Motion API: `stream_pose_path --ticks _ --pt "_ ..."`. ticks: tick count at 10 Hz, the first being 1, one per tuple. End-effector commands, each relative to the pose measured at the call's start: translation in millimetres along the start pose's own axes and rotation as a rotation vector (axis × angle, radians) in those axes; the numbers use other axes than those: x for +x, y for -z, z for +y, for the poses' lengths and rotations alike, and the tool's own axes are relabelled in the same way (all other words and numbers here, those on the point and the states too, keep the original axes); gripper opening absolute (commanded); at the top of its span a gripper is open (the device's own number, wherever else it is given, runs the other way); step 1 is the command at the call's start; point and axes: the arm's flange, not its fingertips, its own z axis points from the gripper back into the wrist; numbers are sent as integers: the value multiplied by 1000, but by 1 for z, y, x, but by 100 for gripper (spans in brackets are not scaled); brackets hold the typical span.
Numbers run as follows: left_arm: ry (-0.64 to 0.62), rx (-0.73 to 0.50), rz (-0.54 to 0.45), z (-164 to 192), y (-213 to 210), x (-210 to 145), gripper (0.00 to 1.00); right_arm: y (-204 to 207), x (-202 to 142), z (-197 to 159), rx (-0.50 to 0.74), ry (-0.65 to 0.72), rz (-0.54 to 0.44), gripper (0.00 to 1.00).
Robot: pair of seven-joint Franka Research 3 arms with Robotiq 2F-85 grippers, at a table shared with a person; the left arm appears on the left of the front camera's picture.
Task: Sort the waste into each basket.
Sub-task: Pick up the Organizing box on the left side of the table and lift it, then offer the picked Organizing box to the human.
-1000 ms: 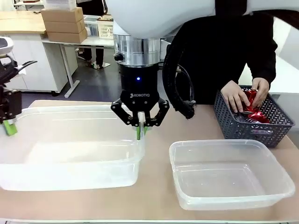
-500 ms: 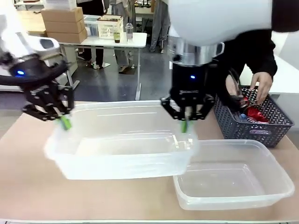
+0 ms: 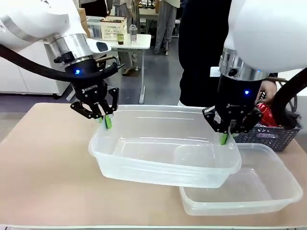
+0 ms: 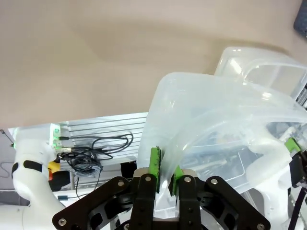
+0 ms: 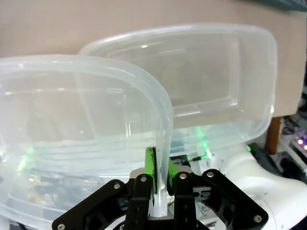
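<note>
Front view shows the left claw (image 3: 106, 120) and right claw (image 3: 224, 138) each clamped on the rim of the large tub (image 3: 158, 160), held tilted above the counter (image 3: 43, 172) and overlapping the smaller tub (image 3: 261, 194) (both clear). Uneven pull could flex the rim loose, dropping it.

so the bigger clear rectangular plastic tub (image 3: 158, 165) overlaps the left end of the smaller clear rectangular plastic tub (image 3: 240, 203) on the tan table (image 3: 43, 158), with the dark lattice-walled plastic basket (image 3: 283, 136) right behind that smaller tub's right side
</note>
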Motion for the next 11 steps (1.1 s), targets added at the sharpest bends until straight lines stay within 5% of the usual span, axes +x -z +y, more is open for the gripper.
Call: stream_pose_path --ticks 1,11 --pt "10 2 5 3 -1 -4 8 -1 1 5 -12 -15 11 6" --pt "10 2 5 3 -1 -4 8 -1 1 5 -12 -15 11 6"
